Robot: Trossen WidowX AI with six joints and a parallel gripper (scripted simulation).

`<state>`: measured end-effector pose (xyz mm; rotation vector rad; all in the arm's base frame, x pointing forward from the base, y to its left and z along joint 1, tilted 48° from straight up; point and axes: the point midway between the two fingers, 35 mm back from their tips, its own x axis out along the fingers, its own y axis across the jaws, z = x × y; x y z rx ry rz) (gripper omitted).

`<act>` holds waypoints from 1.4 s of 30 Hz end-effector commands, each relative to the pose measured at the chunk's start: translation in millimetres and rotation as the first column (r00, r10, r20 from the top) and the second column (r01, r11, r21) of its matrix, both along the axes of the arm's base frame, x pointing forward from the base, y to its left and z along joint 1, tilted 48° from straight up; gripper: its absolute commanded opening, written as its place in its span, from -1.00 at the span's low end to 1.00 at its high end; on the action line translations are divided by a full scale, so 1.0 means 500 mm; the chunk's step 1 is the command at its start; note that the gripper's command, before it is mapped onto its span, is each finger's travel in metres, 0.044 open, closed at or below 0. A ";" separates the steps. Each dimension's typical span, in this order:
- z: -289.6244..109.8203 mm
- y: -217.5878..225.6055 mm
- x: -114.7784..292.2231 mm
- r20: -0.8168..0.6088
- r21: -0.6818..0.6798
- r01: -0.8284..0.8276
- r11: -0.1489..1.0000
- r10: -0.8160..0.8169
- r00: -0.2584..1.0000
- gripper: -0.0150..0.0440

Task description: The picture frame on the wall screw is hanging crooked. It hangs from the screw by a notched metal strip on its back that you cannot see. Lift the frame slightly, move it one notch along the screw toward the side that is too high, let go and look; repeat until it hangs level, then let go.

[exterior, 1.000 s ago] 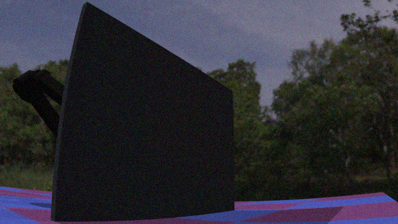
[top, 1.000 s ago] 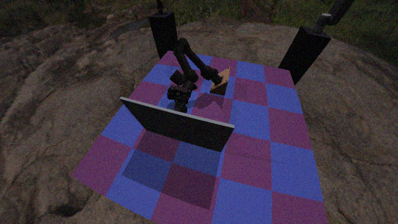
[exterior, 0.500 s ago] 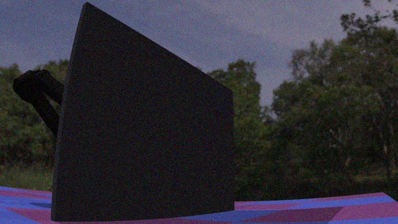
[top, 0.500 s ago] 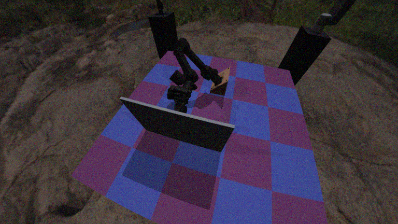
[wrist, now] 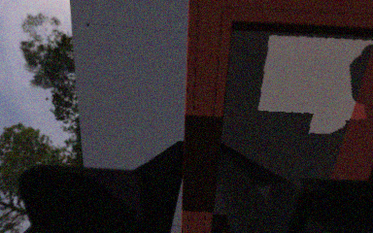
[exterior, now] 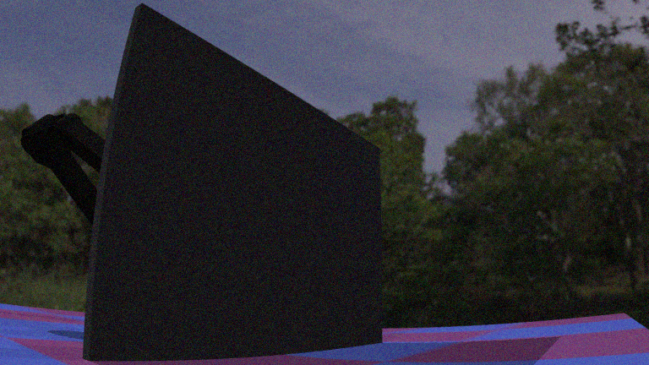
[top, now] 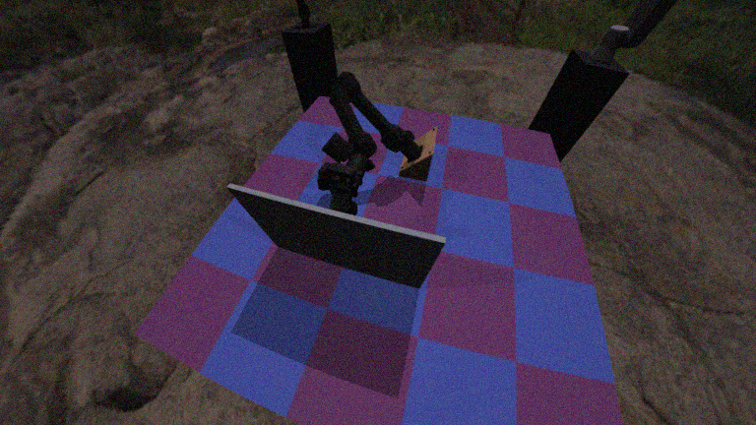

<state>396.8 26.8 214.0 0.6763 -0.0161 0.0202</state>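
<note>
The picture frame (wrist: 209,63) shows only in the wrist view. It has a red-brown border around a light picture (wrist: 306,78) and stands against the grey wall panel (wrist: 131,87). My gripper (wrist: 200,149) is shut on the frame's side bar, with one dark finger on each side of it. In the top view the gripper (top: 345,204) reaches down just behind the wall panel (top: 346,242), which hides the frame. In the exterior view the wall panel (exterior: 229,222) hides the frame and gripper, and only the arm's elbow (exterior: 57,145) shows. The screw and the notched strip are hidden.
The wall panel stands on a blue and magenta checked mat (top: 546,309) on rocky ground. A tan plate (top: 421,149) sits at the arm's base. Two black posts (top: 310,64) (top: 577,100) with camera arms stand at the mat's far edge.
</note>
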 end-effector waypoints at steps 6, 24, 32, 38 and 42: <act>-0.001 -0.001 0.000 -0.002 0.047 -0.002 0.999 0.002 1.000 -0.49; 0.000 -0.001 0.000 -0.001 0.062 -0.002 0.998 0.002 1.000 0.39; 0.011 -0.004 -0.096 0.000 -0.003 -0.007 1.000 0.007 1.000 0.39; -0.007 -0.009 -0.190 0.002 -0.072 -0.012 0.997 0.012 1.000 0.39; 0.000 -0.006 -0.189 0.009 -0.065 -0.014 0.998 0.015 1.000 0.39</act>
